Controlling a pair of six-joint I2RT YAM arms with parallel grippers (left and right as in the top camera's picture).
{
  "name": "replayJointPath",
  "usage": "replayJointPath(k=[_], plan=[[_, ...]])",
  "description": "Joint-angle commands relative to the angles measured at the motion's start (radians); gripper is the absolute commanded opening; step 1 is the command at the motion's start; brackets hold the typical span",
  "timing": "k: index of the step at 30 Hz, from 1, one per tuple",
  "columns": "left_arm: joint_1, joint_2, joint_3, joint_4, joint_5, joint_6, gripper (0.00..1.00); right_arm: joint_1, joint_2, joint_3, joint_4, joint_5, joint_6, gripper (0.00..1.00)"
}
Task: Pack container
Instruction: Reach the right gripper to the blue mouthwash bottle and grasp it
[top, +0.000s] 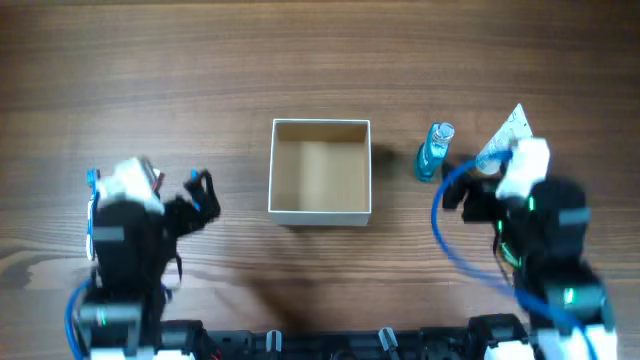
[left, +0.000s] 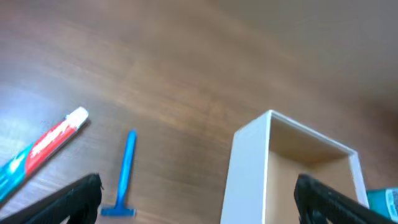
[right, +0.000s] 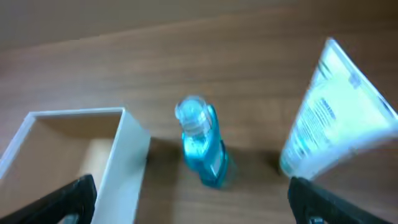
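The container (top: 320, 212), a square white-walled box with a tan inside, stands open at the table's middle and looks empty. It also shows in the left wrist view (left: 249, 174) and the right wrist view (right: 127, 168). My left gripper (top: 205, 192) is open and empty left of the container (left: 199, 202). A red-and-white toothpaste tube (left: 46, 146) and a blue razor (left: 126, 174) lie ahead of it, partly hidden in the overhead view. My right gripper (top: 458, 195) is open and empty (right: 193, 202). A clear blue bottle (top: 435, 152) (right: 202, 146) stands ahead of it, beside a white tube (top: 505, 140) (right: 336, 112).
The wooden table stretches bare behind the container. Both arm bases and a black rail sit along the front edge (top: 330, 345).
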Motion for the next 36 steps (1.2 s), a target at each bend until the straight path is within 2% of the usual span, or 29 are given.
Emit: replayJointPath(k=[1,4,6,8,9,10,18,22,25,28,36], plan=[[-0.004,0.386,0.339,-0.229,-0.026,-0.031,1.00,-0.003,0.279,0.281,-0.213,-0.032,0.009,1.00],[-0.004,0.595,0.546,-0.407,-0.007,-0.031,1.00,-0.003,0.487,0.486,-0.383,-0.034,0.005,1.00],[-0.004,0.698,0.629,-0.454,0.039,-0.031,1.00,-0.003,0.571,0.555,-0.416,-0.058,0.005,1.00],[-0.004,0.747,0.642,-0.446,0.050,-0.031,1.00,-0.003,0.618,0.572,-0.380,-0.058,-0.008,0.99],[-0.004,0.764,0.642,-0.445,0.050,-0.031,1.00,-0.003,0.640,0.572,-0.343,-0.053,-0.030,0.92],[-0.004,0.773,0.641,-0.446,0.050,-0.031,1.00,-0.003,0.655,0.572,-0.321,-0.050,-0.029,0.90],[-0.004,0.780,0.641,-0.446,0.049,-0.031,1.00,-0.001,0.911,0.572,-0.297,-0.023,0.016,0.90],[-0.004,0.780,0.641,-0.446,0.049,-0.031,1.00,-0.001,0.950,0.572,-0.293,-0.011,0.016,0.82],[-0.004,0.780,0.641,-0.446,0.049,-0.031,1.00,-0.001,0.951,0.572,-0.306,0.010,0.016,0.73],[-0.004,0.780,0.641,-0.446,0.049,-0.031,1.00,-0.001,0.951,0.572,-0.324,0.010,0.016,0.56],[-0.004,0.780,0.641,-0.446,0.049,-0.031,1.00,-0.001,0.951,0.572,-0.353,0.010,0.015,0.22]])
